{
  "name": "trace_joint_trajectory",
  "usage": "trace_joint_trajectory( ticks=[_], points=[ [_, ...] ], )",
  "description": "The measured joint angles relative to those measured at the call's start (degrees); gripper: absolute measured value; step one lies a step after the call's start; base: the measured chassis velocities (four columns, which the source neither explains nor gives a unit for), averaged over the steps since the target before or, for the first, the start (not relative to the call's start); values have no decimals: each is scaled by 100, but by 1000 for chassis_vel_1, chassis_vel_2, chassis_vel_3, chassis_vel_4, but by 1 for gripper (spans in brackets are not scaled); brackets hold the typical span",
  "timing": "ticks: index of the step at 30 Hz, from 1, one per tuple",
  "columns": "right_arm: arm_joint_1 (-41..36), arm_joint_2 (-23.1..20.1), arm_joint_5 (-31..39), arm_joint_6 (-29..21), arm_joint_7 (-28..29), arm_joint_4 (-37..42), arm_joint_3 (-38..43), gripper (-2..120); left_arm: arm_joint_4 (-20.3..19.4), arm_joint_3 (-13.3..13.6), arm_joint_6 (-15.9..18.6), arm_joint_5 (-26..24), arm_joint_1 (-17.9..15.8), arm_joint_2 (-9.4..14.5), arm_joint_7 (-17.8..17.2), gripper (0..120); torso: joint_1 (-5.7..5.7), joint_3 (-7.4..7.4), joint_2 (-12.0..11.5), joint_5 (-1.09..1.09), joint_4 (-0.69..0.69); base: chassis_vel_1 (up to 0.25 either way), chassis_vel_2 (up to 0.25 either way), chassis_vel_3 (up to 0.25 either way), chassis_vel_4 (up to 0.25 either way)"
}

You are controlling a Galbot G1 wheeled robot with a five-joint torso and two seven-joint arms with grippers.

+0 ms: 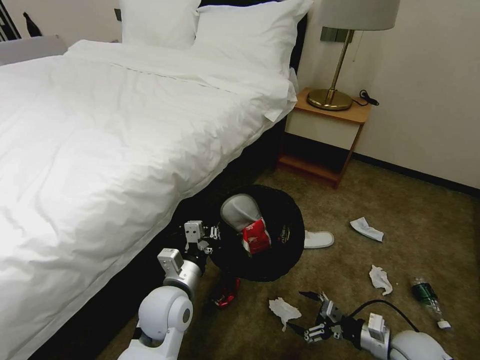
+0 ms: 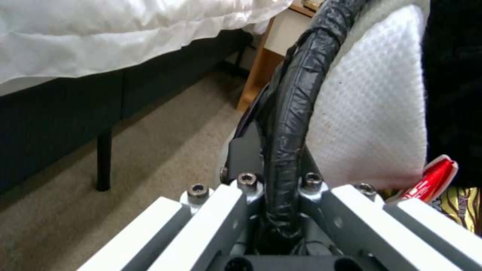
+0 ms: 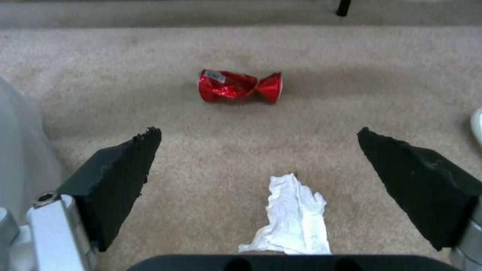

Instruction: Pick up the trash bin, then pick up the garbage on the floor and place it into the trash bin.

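The crumpled tissue [image 3: 290, 216] lies between the right gripper's [image 3: 258, 150] spread fingers, its length pointing ahead toward the crushed can [image 3: 240, 86], while the left gripper [image 2: 281, 188] clamps the trash bin's [image 1: 285, 210] rim.

hotel bdrm | made bed [image 1: 110, 125] | nightstand [image 1: 327, 135] w/ lamp [image 1: 345, 50] | carpet [image 1: 425, 210]

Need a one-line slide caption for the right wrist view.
Right gripper, jaws open, low over the carpet with a crumpled tissue between them and a crushed red can beyond.
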Motion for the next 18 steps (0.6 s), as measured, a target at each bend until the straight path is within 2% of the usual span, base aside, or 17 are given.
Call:
trace_joint_trajectory(
  ticks=[8, 18],
  points=[
    [465, 272, -21, 6, -55, -512, -356, 100, 85, 31, -11, 20, -17, -17, 44, 0, 0, 0, 0, 1, 1, 0, 0, 0, 0],
    [663, 577, -135, -29, -58, -1021, -597, 100, 133, 52, -34, 16, -82, -29, 63, 0, 0, 0, 0, 1, 1, 0, 0, 0, 0]
  ],
)
